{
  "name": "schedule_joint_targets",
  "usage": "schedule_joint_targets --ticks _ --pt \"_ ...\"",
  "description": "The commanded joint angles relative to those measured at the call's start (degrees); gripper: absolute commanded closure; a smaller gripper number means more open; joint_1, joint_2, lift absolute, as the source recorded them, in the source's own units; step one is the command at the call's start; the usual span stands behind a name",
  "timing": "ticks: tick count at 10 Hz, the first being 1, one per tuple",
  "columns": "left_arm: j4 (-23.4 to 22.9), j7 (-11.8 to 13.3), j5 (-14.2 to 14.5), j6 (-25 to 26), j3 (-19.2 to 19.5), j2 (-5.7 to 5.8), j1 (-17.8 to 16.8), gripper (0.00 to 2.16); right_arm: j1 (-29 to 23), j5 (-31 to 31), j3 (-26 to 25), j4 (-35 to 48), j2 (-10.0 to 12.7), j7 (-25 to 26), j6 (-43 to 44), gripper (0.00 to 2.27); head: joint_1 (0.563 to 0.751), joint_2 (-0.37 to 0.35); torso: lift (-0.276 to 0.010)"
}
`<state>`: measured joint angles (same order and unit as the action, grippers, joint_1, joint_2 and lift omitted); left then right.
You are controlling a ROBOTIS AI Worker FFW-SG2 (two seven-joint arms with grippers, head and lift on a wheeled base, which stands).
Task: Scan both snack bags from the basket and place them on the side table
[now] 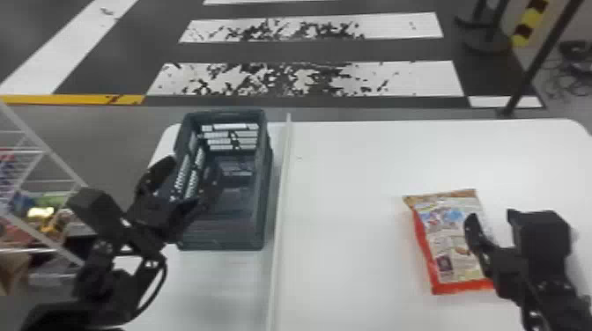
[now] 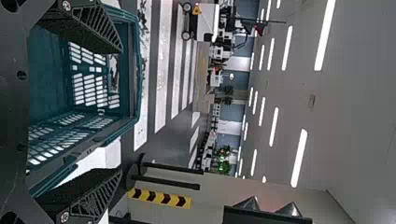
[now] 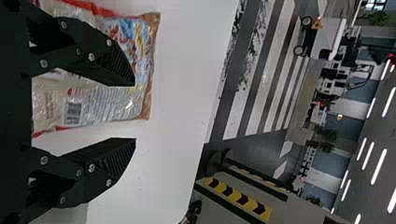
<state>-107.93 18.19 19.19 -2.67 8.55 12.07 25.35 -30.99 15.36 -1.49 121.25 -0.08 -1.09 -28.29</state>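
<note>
Snack bag (image 1: 447, 242) partly behind right pincer (image 1: 491, 214), fine print illegible, and basket (image 1: 224, 240) partly behind left pincer (image 1: 192, 166)

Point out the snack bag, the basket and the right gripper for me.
Snack bag (image 1: 447, 242): head view, on its printed face.
Basket (image 1: 233, 235): head view, near end wall.
Right gripper (image 3: 135, 112): right wrist view, between fingertips.

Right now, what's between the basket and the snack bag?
Head view: a narrow white strip and bare white tabletop lie between the basket and the snack bag.
</note>
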Motion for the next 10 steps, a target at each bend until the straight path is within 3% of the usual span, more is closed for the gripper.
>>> schedule_joint_targets --ticks 1,5,8,10 --pt "0.0 0.0 0.1 0.0 0.0 0.15 -0.1 0.09 -0.1 -2.3 -7.0 0.0 0.1 -1.3 -1.6 0.0 0.695 0.011 -0.075" --pt "0.1 0.0 0.1 0.2 -0.4 0.24 -0.2 0.09 3.2 -4.9 -18.1 -4.0 0.1 -8.8 -8.2 0.03 0.695 -0.159 -0.075" --pt "0.1 0.0 0.2 0.5 -0.4 0.24 -0.1 0.09 7.6 -6.3 -19.6 -9.3 0.1 -13.1 -14.0 0.05 0.695 -0.19 -0.075" --pt "0.1 0.0 0.2 0.5 -0.3 0.24 0.0 0.09 10.9 -5.9 -19.4 -12.8 -0.9 -13.4 -16.1 0.24 0.695 -0.186 -0.075"
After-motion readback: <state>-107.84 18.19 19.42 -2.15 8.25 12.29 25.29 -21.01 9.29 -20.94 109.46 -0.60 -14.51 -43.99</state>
